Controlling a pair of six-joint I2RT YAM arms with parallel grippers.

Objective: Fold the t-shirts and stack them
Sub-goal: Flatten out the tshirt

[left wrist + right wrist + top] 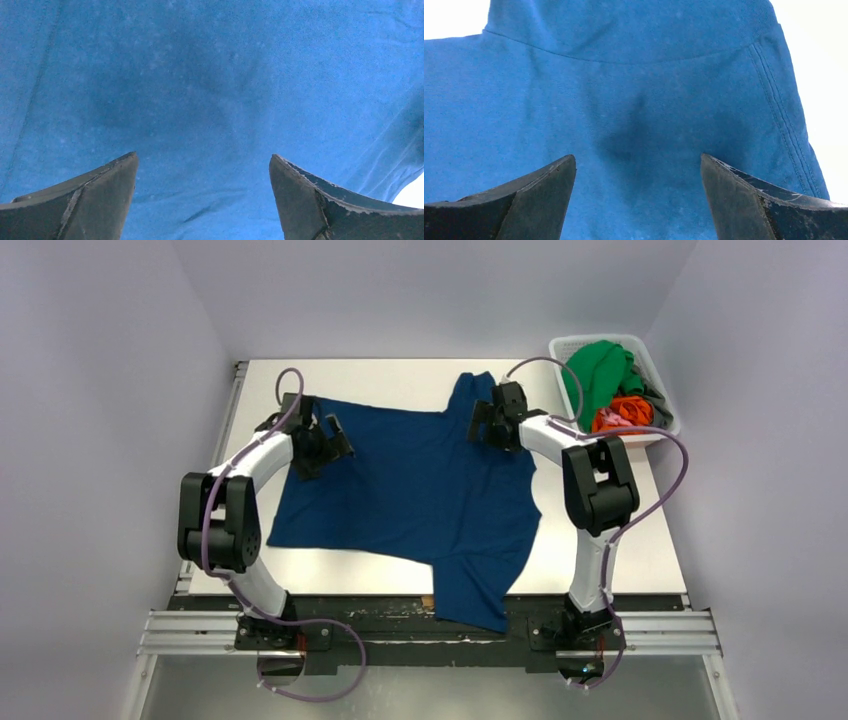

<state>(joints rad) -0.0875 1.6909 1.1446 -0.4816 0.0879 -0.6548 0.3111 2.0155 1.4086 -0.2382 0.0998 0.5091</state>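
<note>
navy t-shirt (420, 490): spread open on table (640, 540) | other t-shirts (603, 375): green, orange, grey, heaped in basket (572, 343)

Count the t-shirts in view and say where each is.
4: navy shirt spread on the table; green shirt, orange shirt and grey shirt heaped in the basket, far right. Others may hide underneath.

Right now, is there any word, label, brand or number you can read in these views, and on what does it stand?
No readable text anywhere.
The navy blue t-shirt: plain cloth in all three views, no print or tag showing.
The white slotted basket: no marking visible.
</note>
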